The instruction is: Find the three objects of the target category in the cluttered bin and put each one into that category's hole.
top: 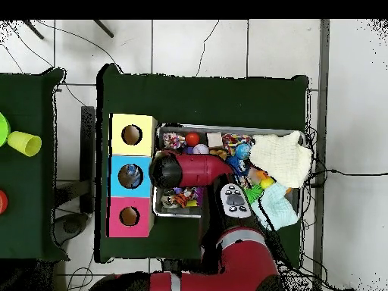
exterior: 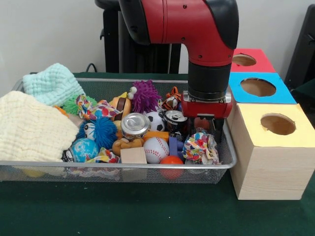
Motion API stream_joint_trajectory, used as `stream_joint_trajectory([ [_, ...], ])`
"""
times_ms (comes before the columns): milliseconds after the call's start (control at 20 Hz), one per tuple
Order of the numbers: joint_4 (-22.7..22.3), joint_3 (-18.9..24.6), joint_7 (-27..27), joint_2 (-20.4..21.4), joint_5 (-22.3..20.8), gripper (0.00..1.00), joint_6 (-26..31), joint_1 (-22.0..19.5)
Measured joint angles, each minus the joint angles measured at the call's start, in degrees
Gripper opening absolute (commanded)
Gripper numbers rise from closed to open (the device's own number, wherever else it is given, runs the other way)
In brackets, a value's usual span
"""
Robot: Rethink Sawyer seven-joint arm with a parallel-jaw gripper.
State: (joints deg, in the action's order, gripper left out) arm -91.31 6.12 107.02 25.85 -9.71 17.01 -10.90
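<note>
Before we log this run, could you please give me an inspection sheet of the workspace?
Surface: green table, bearing the bin and three boxes.
Job's things: bin packed full; bottles, none seen; something lying in the blue box's hole.
Clutter: cans, rag, baseball, cream cloth, mint cloth, assorted toys.
Tool: low in the bin's end by the boxes, near the rag; open.
Cables: black cable behind the bin.
Surroundings: red box and yellow box flank the blue box; second table with a cup.
</note>
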Motion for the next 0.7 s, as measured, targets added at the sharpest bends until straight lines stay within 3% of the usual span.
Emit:
stream_joint_trajectory([
  [700,2.0,-0.2,0.0,-1.7,0.0,1.0,-0.1,0.1],
])
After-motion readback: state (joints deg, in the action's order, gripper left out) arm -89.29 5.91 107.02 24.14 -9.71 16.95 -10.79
